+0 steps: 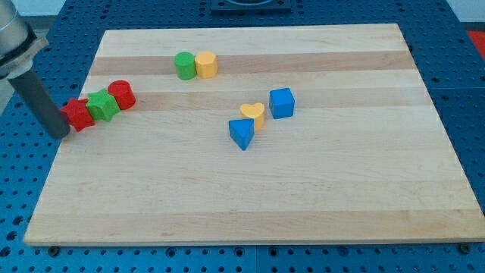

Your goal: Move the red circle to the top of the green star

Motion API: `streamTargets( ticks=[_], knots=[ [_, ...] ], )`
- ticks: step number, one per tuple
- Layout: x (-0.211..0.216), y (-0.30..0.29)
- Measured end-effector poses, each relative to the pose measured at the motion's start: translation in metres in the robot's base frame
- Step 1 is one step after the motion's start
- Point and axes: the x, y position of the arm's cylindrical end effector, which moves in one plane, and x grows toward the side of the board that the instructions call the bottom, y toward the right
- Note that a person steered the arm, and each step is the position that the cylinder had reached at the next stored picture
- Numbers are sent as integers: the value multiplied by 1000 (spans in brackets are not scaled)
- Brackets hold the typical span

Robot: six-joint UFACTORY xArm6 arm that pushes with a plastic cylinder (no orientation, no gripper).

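The red circle (122, 95) sits near the board's left edge, touching the upper right side of the green star (102, 105). A second red block (77, 114) touches the star's lower left side, so the three form a slanted row. My tip (61, 133) is at the board's left edge, just left of and slightly below that second red block, close to or touching it. The rod rises from the tip to the view's upper left corner.
A green circle (184, 65) and a yellow block (206, 64) stand side by side near the top. A yellow heart (254, 114), a blue triangle (241, 133) and a blue cube (281, 102) cluster at the middle. The wooden board (250, 205) lies on a blue surface.
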Motion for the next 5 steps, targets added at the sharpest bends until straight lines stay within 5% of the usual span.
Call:
streamTargets(
  ticks=[2, 3, 5],
  knots=[
    [8, -4],
    [20, 40],
    [-56, 136]
  ],
)
